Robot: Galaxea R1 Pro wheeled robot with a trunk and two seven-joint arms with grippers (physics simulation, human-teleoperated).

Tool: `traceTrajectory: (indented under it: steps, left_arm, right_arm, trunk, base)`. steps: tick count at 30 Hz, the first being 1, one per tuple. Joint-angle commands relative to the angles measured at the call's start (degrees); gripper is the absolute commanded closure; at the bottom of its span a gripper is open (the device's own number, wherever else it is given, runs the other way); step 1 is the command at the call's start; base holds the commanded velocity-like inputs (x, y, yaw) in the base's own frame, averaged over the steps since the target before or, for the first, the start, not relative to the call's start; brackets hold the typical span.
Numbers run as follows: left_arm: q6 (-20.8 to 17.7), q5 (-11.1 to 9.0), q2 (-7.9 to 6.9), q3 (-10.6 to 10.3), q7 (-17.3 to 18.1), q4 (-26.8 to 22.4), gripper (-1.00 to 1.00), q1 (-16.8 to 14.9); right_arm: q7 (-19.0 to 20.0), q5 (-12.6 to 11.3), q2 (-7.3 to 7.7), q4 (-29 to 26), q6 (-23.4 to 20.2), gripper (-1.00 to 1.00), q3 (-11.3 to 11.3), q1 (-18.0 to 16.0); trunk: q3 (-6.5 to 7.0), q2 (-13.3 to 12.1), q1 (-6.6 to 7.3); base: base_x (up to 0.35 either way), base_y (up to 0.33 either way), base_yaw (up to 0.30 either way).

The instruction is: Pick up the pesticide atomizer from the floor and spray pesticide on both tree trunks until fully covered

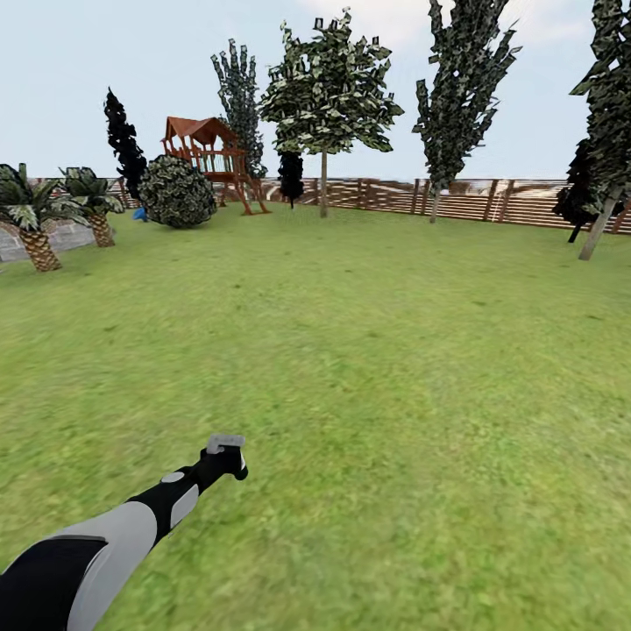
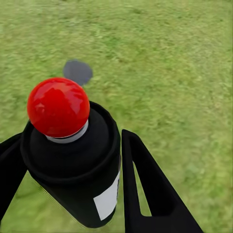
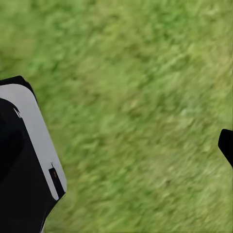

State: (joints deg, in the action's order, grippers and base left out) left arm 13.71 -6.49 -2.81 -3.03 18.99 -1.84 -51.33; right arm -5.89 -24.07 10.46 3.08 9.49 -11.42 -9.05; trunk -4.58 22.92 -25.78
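A wide green lawn (image 1: 368, 368) fills the garden, ringed at the far side by a brown slatted fence (image 1: 456, 200). Taking the wooden playset (image 1: 209, 158) at the far left as the landmark: two stubby palms (image 1: 35, 215) stand to its left, a round bush (image 1: 177, 191) sits just in front of it, and to its right rises a tree (image 1: 326, 88) with a thin bare trunk (image 1: 323, 184) and a broad leafy canopy; further right come more trees along the fence. Near the robot, well in front of the playset, the left arm reaches out over the grass, and its left tool (image 1: 226, 456) is clamped on the pesticide atomizer (image 2: 73, 150), a dark can standing roughly upright between the fingers (image 2: 150, 194), its red dome (image 2: 58, 107) on top. The right tool's state cannot be told; its wrist camera sees blurred grass. The broad-canopied tree lies far ahead and slightly right of the held atomizer, so the robot likely must drive closer before spraying.
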Motion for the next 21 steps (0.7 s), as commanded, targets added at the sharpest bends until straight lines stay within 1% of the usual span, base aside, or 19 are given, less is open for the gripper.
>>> traceTrajectory:
  steps: [1, 16, 21]
  left_arm:
    - [0.00, -0.02, 0.00, 0.04, -0.01, -0.01, 1.00, 0.00]
    - [0.00, -0.01, 0.00, 0.04, -0.01, -0.01, 1.00, 0.00]
    - [0.00, -0.01, 0.00, 0.04, -0.01, -0.01, 1.00, 0.00]
  right_arm:
    - [0.00, 0.01, 0.00, 0.00, 0.00, -1.00, 0.00, 0.00]
    - [0.00, 0.00, 0.00, 0.00, 0.00, -1.00, 0.00, 0.00]
    - [0.00, 0.01, 0.00, 0.00, 0.00, -1.00, 0.00, 0.00]
  trunk:
    - [0.00, 0.00, 0.00]
    - [0.00, 0.00, 0.00]
    - [0.00, 0.00, 0.00]
  base:
    - [0.350, 0.000, 0.000]
    - [0.350, 0.001, 0.000]
    - [0.350, 0.059, 0.000]
